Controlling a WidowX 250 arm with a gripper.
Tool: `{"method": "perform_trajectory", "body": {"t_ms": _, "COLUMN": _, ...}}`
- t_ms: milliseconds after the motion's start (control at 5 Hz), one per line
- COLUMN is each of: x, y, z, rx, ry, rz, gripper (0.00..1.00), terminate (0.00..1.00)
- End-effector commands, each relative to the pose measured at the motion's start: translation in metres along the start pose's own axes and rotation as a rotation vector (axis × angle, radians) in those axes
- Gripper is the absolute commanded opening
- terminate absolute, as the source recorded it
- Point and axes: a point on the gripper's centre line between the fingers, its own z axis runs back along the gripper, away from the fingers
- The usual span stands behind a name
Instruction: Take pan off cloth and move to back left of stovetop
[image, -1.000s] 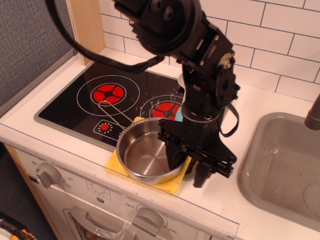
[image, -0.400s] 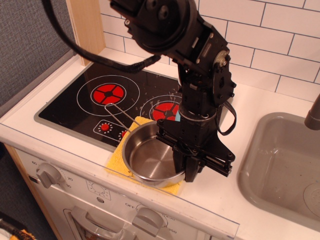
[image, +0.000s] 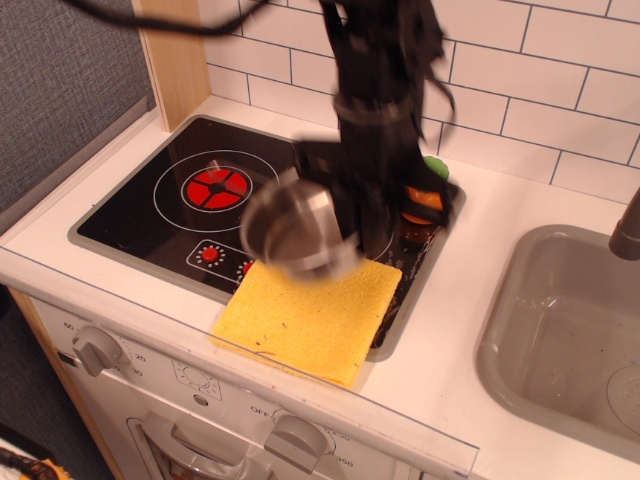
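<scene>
The shiny steel pan (image: 292, 230) is in the air, tilted and motion-blurred, above the far edge of the yellow cloth (image: 310, 315) and the stovetop's front middle. My gripper (image: 347, 228) is shut on the pan's right rim and the black arm rises behind it. The cloth lies flat and bare, overlapping the front right of the black stovetop (image: 140, 205). The left red burner (image: 218, 185) shows. The right burner is hidden behind the pan and arm. The pan's wire handle is too blurred to make out.
A green object (image: 433, 165) and an orange object (image: 423, 200) sit at the stovetop's back right, behind the arm. A grey sink (image: 560, 320) is at the right with a faucet (image: 628, 230). A wooden post (image: 175, 60) stands at the back left. Oven knobs (image: 95, 347) line the front.
The gripper closed on the pan's right rim, then lifted it off the cloth and carried it up and toward the back. The cloth is now uncovered.
</scene>
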Motion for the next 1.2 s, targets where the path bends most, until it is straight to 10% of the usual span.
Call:
{"method": "perform_trajectory", "body": {"t_ms": 0, "x": 0.052, "y": 0.053, "z": 0.002, "rx": 0.049, "ry": -0.014, "rz": 0.142, "gripper": 0.0, "terminate": 0.0}}
{"method": "perform_trajectory", "body": {"t_ms": 1000, "x": 0.092, "y": 0.129, "z": -0.028, "rx": 0.127, "ry": 0.041, "rz": 0.244, "gripper": 0.0, "terminate": 0.0}}
